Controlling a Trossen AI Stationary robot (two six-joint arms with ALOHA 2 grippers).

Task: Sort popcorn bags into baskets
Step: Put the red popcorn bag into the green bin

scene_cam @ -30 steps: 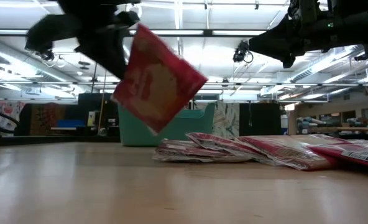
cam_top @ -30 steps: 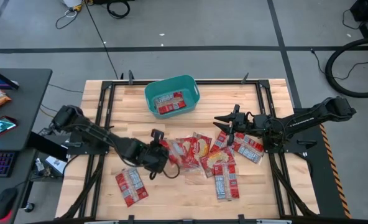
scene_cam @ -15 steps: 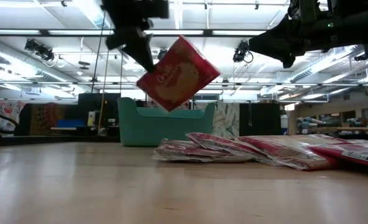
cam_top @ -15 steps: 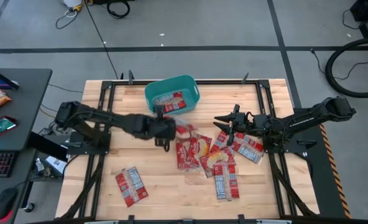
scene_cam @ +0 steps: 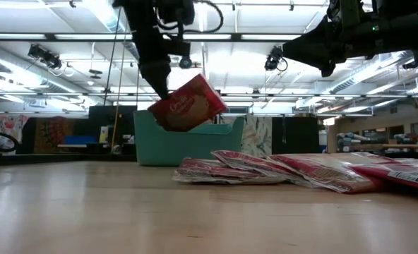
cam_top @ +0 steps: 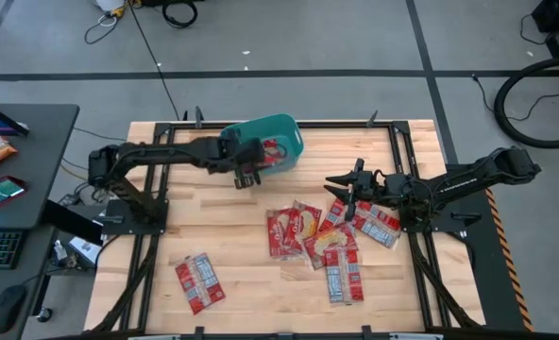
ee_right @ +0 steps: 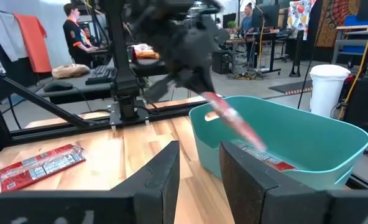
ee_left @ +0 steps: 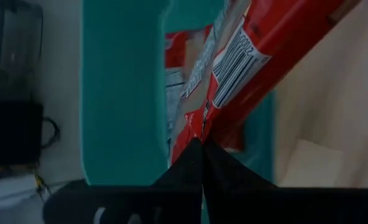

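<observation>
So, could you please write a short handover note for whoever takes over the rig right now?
Left gripper: shut on a popcorn bag, held in the air at the near rim of the teal basket, not yet released.
Right gripper: fingers apart and empty, waiting above the right side of the pile.
Done: at least one bag already lies in the basket.
Left: drop the held bag in, then clear the pile of bags at the table's middle and the single bag lying apart at the front left.
</observation>
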